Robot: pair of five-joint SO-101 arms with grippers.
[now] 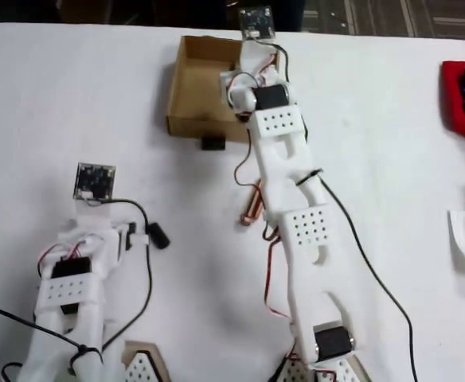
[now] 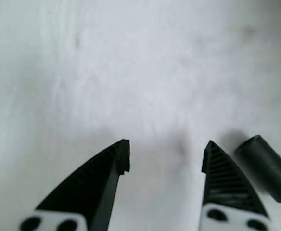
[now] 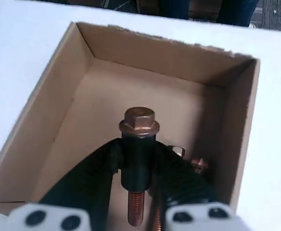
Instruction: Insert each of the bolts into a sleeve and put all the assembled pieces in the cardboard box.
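Bolt and sleeve, joined as 1 assembled piece, hang over the open cardboard box. Your right gripper clamps the piece upright, copper head on top and thread poking out below the black sleeve.

Release it low. Bring the piece down inside the box walls before you part the fingers, so it lands gently and the bolt does not slip out of its sleeve. Aim for the bare floor toward the middle of the box, away from the other copper heads lying in the box just beside the gripper.

Outside the box, 1 loose sleeve sits just beside its near wall. Copper bolts lie farther out, beside the right arm; those look like your next job. Well apart from the box, your left gripper hovers wide open above the table, with a second sleeve just beside 1 finger.
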